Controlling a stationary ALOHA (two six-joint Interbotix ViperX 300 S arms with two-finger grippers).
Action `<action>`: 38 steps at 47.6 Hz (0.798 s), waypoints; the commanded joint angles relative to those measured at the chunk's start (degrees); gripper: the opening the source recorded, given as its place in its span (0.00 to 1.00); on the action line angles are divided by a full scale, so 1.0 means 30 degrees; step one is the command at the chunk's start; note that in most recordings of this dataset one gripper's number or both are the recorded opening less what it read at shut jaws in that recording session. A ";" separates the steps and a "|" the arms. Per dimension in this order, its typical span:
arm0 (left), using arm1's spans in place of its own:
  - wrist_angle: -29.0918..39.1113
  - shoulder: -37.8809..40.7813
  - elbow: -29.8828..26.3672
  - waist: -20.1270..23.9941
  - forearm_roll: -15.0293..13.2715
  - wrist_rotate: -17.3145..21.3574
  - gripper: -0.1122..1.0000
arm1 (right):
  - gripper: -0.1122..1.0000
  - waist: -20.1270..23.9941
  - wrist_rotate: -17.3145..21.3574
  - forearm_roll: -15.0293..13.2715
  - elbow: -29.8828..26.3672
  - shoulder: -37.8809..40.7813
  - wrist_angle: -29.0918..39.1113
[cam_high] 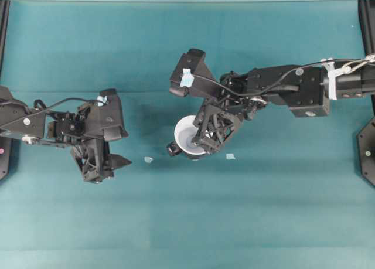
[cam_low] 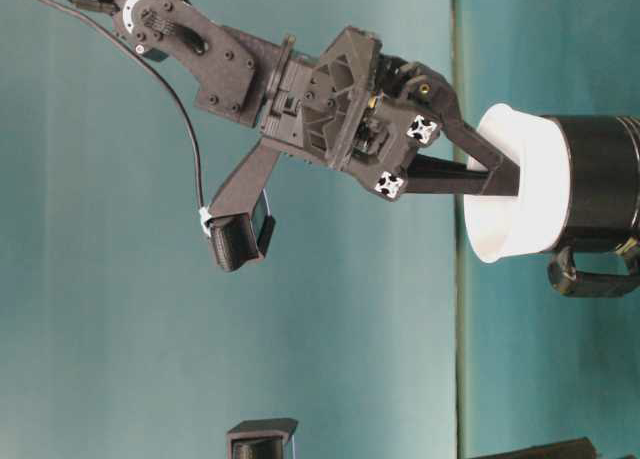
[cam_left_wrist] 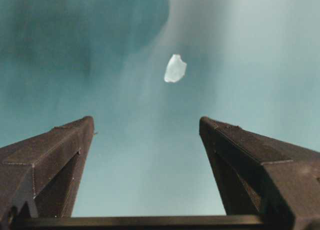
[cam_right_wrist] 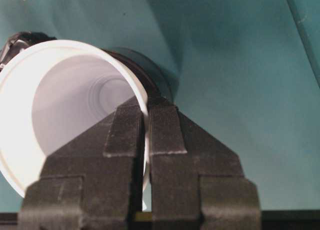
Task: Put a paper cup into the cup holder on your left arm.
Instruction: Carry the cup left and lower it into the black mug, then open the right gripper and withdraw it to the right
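The right gripper (cam_right_wrist: 145, 120) is pinched tight on the rim wall of the white paper cup (cam_high: 186, 135), 1 finger inside the cup and 1 outside, as the right wrist view shows. The cup already sits in the glossy black cup holder (cam_low: 600, 184): in the table-level view its tapered body is sunk into the holder's mouth, with only the wide rim band standing proud. The holder's small loop handle (cam_low: 585, 274) shows on its side. In the overhead view cup and holder stand together on the teal bench (cam_high: 263, 222), near the middle, under the right arm's wrist.

The left gripper (cam_high: 108, 160) hangs well apart from them, toward the left of the bench, with its jaws spread wide and nothing between them; the left wrist view shows only bare bench cloth and a small pale scrap (cam_left_wrist: 175, 68) beyond the fingers (cam_left_wrist: 50, 155). A second pale scrap (cam_high: 231, 156) lies just beside the right gripper.

Progress, as judged: the insertion looks essentially done. What remains is to let go of the rim and lift the right gripper clear without dragging the cup back out or tipping the holder. Whether the cup is fully seated at its base cannot be told.
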 commanded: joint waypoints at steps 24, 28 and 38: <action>-0.0557 0.0117 -0.0088 0.0059 0.0029 -0.0029 0.93 | 0.82 -0.0176 0.0234 0.0586 0.0352 -0.1289 0.0176; -0.0527 0.0146 -0.0088 0.0059 0.0000 -0.0029 0.93 | 0.95 -0.0352 0.0234 0.0176 0.0645 -0.1963 0.0146; -0.0557 0.0264 -0.0088 0.0059 0.0000 -0.0029 0.93 | 0.95 -0.0410 0.0234 -0.0264 0.1465 -0.4014 0.0117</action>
